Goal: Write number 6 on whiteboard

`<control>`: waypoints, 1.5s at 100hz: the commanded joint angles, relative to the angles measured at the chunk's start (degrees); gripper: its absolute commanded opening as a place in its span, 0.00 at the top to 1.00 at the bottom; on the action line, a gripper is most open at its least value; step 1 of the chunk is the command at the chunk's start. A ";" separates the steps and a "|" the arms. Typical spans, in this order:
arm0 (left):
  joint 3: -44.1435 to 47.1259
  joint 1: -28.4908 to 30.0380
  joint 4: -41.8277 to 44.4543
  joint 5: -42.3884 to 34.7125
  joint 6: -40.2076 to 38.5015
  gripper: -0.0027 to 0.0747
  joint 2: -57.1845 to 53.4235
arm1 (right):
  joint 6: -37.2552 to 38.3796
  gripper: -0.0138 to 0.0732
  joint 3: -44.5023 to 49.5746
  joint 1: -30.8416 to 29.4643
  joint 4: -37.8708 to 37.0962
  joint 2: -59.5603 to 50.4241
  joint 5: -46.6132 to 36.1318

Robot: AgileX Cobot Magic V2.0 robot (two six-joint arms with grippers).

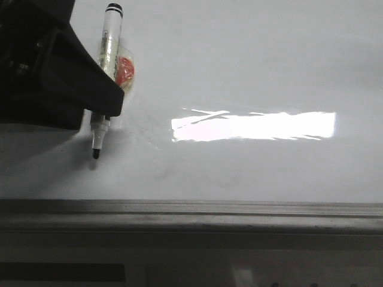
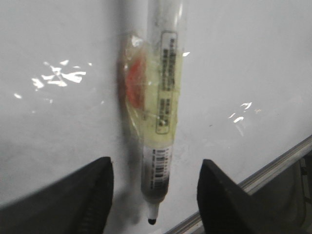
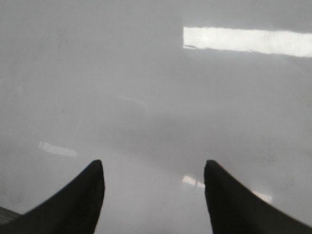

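Note:
The whiteboard (image 1: 257,66) is a glossy white flat surface that fills the front view. No number 6 shows on it. A white marker (image 1: 108,42) with a black cap end and a black tip lies on the board, its tip pointing at the near rail. Clear tape and a red piece (image 1: 125,70) cling to its barrel. My left gripper (image 1: 99,115) is open, with its jaws standing wide on either side of the marker (image 2: 163,122) and not touching it. My right gripper (image 3: 153,170) is open over bare board (image 3: 146,97) and holds nothing.
A grey metal edge rail (image 1: 191,212) runs along the board's near side and also crosses a corner of the left wrist view as the same rail (image 2: 273,168). A bright strip of lamp glare (image 1: 251,125) lies on the board right of the marker.

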 commanded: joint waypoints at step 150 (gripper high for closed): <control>-4.11 -0.30 -33.27 34.56 66.16 0.99 -10.73 | -83.14 0.37 -4.75 30.37 76.15 32.92 3.87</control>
